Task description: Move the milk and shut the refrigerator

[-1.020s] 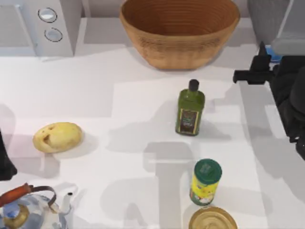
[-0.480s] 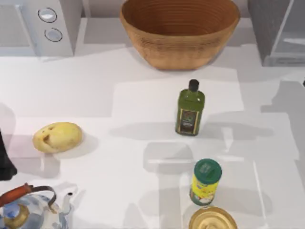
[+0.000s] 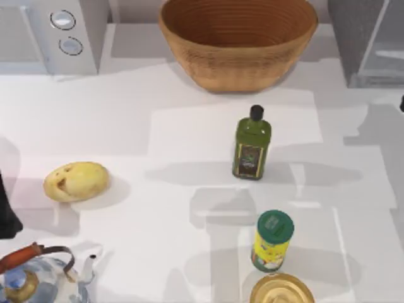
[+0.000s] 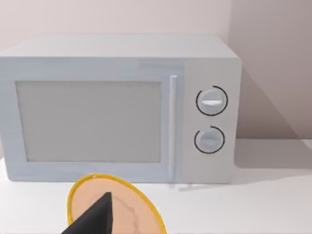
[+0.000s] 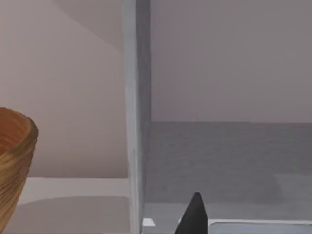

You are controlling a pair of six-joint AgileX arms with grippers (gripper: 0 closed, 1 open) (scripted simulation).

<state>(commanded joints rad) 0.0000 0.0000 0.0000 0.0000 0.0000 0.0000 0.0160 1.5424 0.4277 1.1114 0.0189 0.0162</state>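
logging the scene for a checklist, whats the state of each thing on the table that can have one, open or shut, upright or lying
refrigerator: at the top view's right rear, open, inside visible in the right wrist view
microwave: door shut
green bottle: upright, cap on
yellow can: upright, green lid on
basket: upright, nothing visible inside
potato: lying on its side
kettle: upright, lid on

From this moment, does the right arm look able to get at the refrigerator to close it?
Probably yes. The right gripper faces straight into the refrigerator, whose edge panel stands close ahead, and nothing sits between them. The wicker basket lies off to one side.
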